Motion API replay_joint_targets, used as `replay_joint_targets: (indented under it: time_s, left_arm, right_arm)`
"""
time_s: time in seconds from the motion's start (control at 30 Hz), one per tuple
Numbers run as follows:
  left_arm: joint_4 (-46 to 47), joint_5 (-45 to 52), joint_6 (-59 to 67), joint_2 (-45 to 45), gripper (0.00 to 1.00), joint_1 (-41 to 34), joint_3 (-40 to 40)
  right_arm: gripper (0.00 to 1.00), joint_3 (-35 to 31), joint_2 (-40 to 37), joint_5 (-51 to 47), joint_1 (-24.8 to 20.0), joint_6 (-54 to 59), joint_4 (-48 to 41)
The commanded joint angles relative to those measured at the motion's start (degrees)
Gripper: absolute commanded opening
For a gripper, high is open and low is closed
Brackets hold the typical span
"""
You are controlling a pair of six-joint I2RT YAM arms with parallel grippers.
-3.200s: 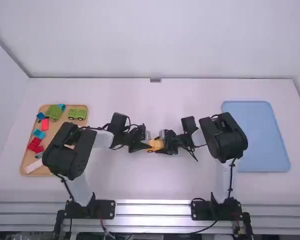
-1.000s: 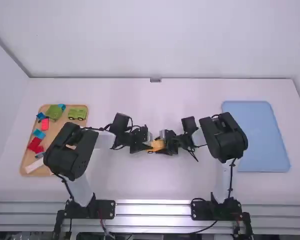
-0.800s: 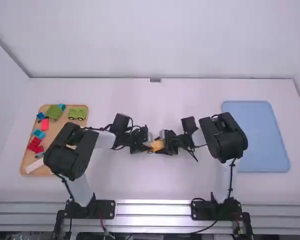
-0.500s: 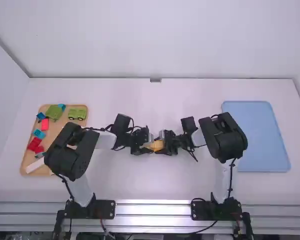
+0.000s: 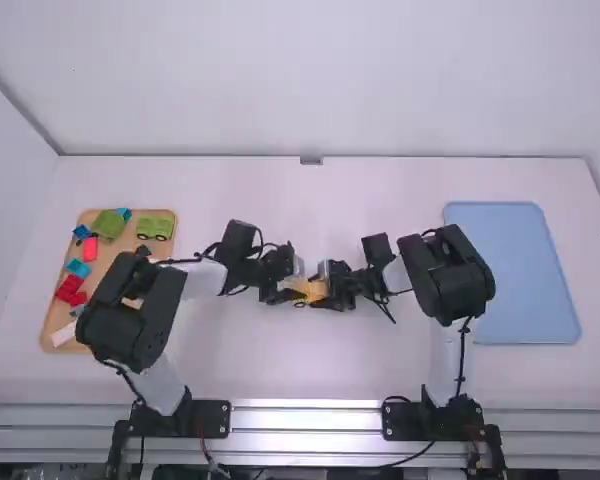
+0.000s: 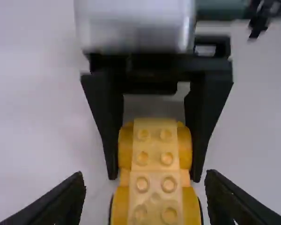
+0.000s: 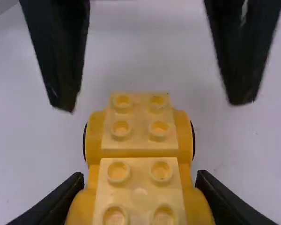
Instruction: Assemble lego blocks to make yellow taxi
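Now yellow taxi [image 5: 315,290]: midway between left and right desk [image 5: 315,370] edges, long axis pincer to pincer
Right pincer [image 6: 154,175]: nearer, closed on taxi's end
Left pincer [image 7: 153,103]: spread, empty, by other end

No readable text, labels or numbers anywhere.

And here's the car [image 5: 311,290] between left gripper [image 5: 294,291] and right gripper [image 5: 326,290]; well left of the left one, a tray [image 5: 54,318] carrying blocks [image 5: 90,248] and a vehicle [image 5: 155,227]; well right of the other, a second tray [image 5: 525,270]!
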State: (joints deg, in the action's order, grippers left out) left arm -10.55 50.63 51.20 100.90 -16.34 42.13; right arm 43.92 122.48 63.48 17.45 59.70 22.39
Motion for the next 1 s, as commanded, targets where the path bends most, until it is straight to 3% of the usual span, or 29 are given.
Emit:
replay_joint_targets:
  time_s: [0.0,0.03,0.07,0.1,0.27,0.7,0.97]
  left_arm:
    - [0.0,2.4,1.0,-2.2,0.64,-0.2,1.0]
    - [0.1,1.9,0.9,-2.2,0.48,-0.3,0.9]
    - [0.8,1.3,0.9,-2.1,0.19,-0.3,0.7]
    - [1.4,0.9,0.9,-2.1,0.02,-0.1,0.6]
    - [4.4,0.7,1.1,-1.4,0.02,0.0,0.1]
    - [2.0,-1.8,-1.9,7.6,0.02,-1.0,-0.3]
    - [7.2,-9.2,-1.3,9.4,0.02,-1.4,-0.4]
  right_arm:
    - [0.46,0.4,0.7,0.9,0.2,-0.3,-0.1]
    - [0.46,0.4,0.7,0.8,0.2,-0.3,-0.1]
    - [0.47,0.4,0.7,0.8,0.2,-0.3,-0.1]
    - [0.47,0.4,0.7,0.8,0.2,-0.3,-0.1]
    - [0.47,0.4,0.7,0.9,0.2,-0.3,-0.1]
    - [0.47,0.4,0.7,1.0,0.2,-0.3,-0.1]
    - [0.47,0.4,0.7,1.0,0.1,-0.3,0.9]
